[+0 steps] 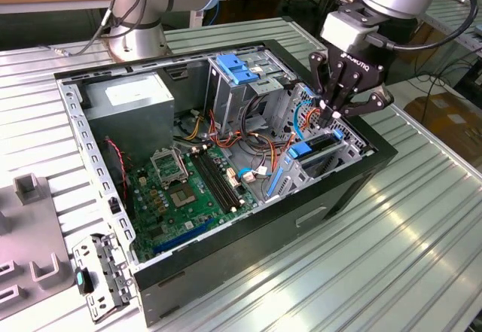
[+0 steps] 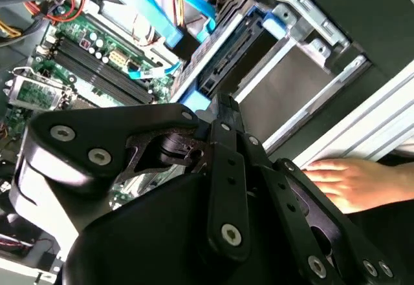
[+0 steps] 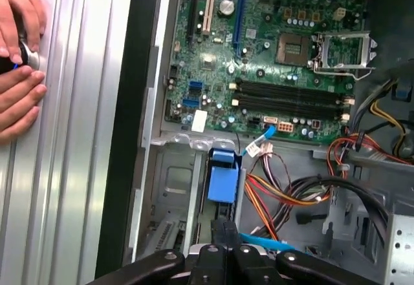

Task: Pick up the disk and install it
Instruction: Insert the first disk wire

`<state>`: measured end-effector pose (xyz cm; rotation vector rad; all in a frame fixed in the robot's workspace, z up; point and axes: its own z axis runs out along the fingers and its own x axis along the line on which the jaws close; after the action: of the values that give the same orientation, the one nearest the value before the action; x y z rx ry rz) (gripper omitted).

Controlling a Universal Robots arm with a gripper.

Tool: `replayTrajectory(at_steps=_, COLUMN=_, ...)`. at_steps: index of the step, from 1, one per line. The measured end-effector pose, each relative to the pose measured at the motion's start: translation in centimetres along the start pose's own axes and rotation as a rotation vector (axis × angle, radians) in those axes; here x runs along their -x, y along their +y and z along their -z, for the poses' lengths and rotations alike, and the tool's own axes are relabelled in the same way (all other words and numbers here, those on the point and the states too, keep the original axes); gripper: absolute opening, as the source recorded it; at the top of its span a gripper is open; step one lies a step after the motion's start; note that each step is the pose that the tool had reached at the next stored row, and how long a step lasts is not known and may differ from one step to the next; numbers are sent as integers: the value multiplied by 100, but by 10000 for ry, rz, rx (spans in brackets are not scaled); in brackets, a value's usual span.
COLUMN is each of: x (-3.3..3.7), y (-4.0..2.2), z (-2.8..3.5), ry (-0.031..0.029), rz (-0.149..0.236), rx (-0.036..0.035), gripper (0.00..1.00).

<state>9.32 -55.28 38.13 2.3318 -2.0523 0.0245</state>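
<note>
The disk (image 1: 322, 143) stands on edge in a bay slot at the exterior view's right end of the open computer case (image 1: 263, 238). Its blue plastic carrier (image 1: 300, 150) faces the motherboard. In the first wrist view the blue carrier tab (image 3: 223, 181) lies straight beyond my fingertips. The second wrist view shows the disk's dark edge (image 2: 229, 65) between metal bay walls. My gripper (image 1: 330, 114) hangs right over that slot, shut, its tips together at the disk's end. It is also seen in both wrist views (image 3: 223, 230) (image 2: 225, 107). Whether the tips touch the disk is hidden.
A green motherboard (image 1: 184, 189) fills the case floor, with a grey power-supply box (image 1: 139, 95) at the back. A tall bay with a blue latch (image 1: 237, 68) and loose orange cables (image 1: 260, 147) crowd the slot. A person's hands (image 3: 19, 59) rest on the slatted table (image 1: 422, 234) beside the case.
</note>
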Motion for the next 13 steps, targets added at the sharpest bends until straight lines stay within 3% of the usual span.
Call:
replayTrajectory(at_steps=5, x=-14, y=-112, z=1, ry=5, rz=336, rx=-12, gripper=11)
replayTrajectory(at_steps=8, x=-17, y=-133, z=2, ry=15, rz=930, rx=-32, gripper=11)
replayTrajectory(at_steps=11, x=-17, y=-136, z=2, ry=33, rz=2018, rx=-70, gripper=11)
replayTrajectory(at_steps=13, x=-15, y=-155, z=2, ry=37, rz=2272, rx=-79, gripper=11)
